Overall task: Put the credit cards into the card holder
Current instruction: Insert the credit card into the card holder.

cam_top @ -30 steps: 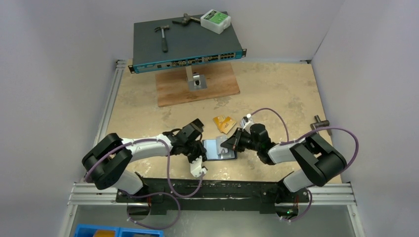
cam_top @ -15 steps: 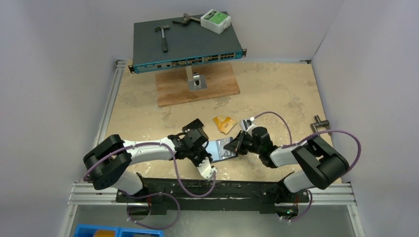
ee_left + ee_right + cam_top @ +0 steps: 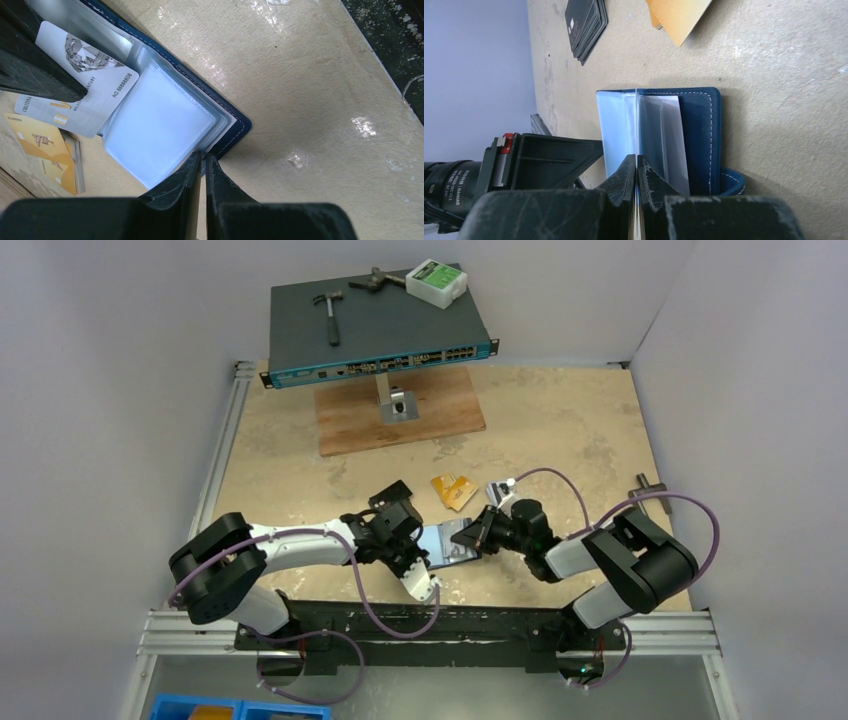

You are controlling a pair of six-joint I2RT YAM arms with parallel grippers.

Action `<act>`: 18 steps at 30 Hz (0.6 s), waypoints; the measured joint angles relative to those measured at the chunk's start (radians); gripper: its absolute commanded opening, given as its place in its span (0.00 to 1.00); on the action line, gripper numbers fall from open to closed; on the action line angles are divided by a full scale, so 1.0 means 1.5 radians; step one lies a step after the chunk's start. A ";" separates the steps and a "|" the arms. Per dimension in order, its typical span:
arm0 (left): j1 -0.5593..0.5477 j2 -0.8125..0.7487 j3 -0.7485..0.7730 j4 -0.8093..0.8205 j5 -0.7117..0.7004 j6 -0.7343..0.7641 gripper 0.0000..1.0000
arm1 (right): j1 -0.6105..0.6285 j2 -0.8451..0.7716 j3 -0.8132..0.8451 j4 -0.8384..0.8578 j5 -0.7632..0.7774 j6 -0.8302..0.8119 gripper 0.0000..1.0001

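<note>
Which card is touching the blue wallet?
The silver-grey card with the diamond picture and printed number: its edge meets the open navy-blue card holder. The orange-gold cards and the black cards lie apart from it.

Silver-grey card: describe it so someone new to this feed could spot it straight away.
On the tan table, near the middle of its front edge, lies an open navy card holder with clear sleeves. The silver-grey card sits angled at the holder's sleeves, held between the right arm's fingers. Unlike the orange-gold cards beside it, it is pale silver with a gem picture and a printed number.
</note>
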 measured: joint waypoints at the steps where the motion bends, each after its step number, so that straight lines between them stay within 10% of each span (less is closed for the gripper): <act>1: 0.000 0.000 0.000 -0.001 -0.001 -0.002 0.06 | 0.000 0.001 -0.001 0.006 -0.004 0.002 0.00; 18: -0.007 0.003 0.003 -0.002 -0.014 -0.027 0.04 | -0.001 0.091 -0.025 0.152 -0.043 0.056 0.00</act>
